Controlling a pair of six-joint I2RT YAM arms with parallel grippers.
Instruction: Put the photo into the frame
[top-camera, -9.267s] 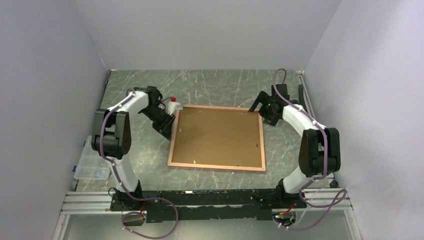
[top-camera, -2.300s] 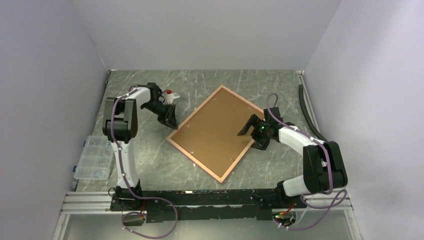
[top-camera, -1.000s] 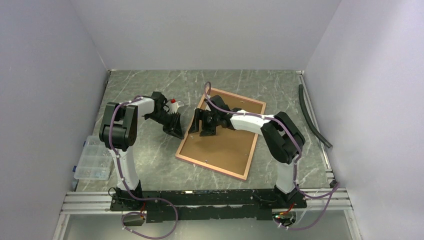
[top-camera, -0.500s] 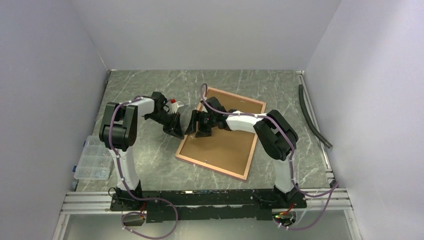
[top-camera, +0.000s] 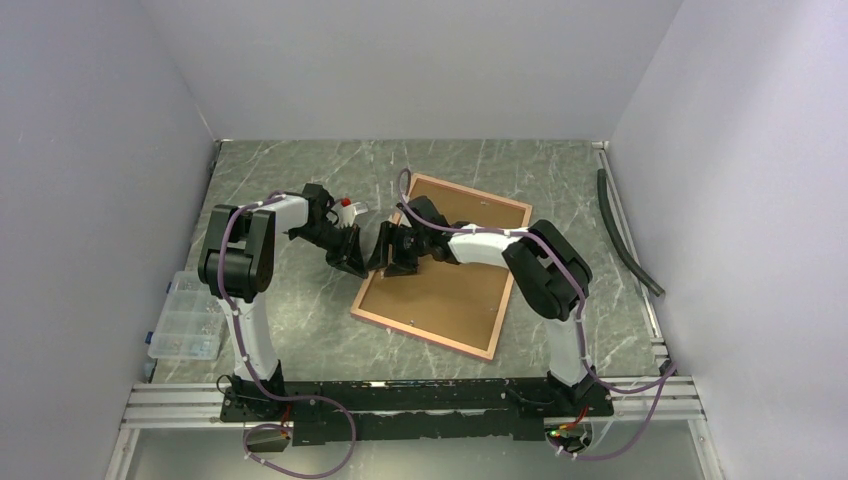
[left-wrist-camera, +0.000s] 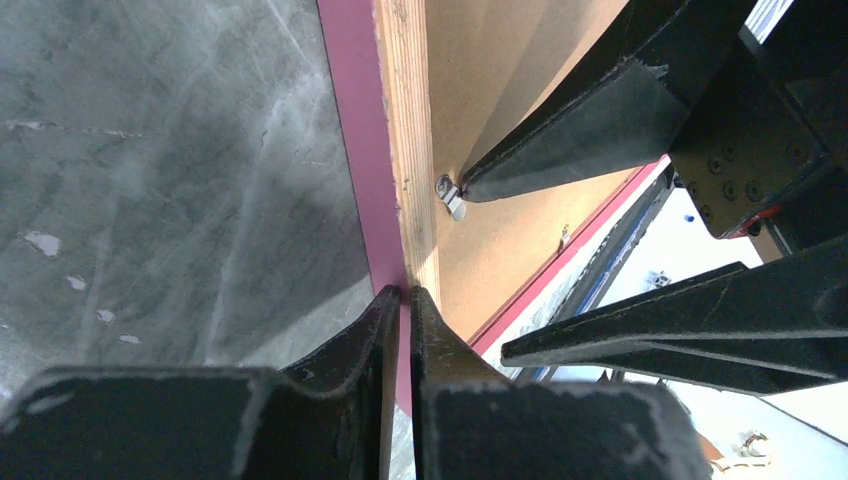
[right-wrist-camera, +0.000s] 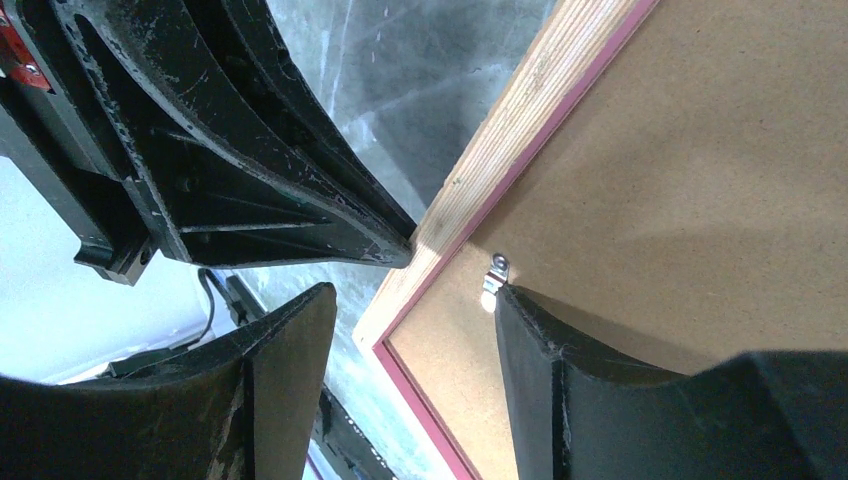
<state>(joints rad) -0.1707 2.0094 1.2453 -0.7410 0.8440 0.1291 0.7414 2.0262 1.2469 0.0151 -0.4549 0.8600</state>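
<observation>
The frame lies back up on the marble table, showing its brown backing, a light wood rim and a pink side. The photo is not in view. My left gripper sits at the frame's left edge. In the left wrist view its jaws are shut to a thin slit, tips against the rim. My right gripper is open and straddles that same rim. One of its fingers rests on the backing beside a small metal tab; the other hangs over the table.
A clear plastic organiser box sits at the table's left edge. A black hose lies along the right side. A small red-and-white object is just behind the left gripper. Grey walls close in three sides.
The right gripper has moved far left across the frame to its left rim, its jaws narrowing slightly. The left gripper's jaws have closed further. The frame has stayed put.
</observation>
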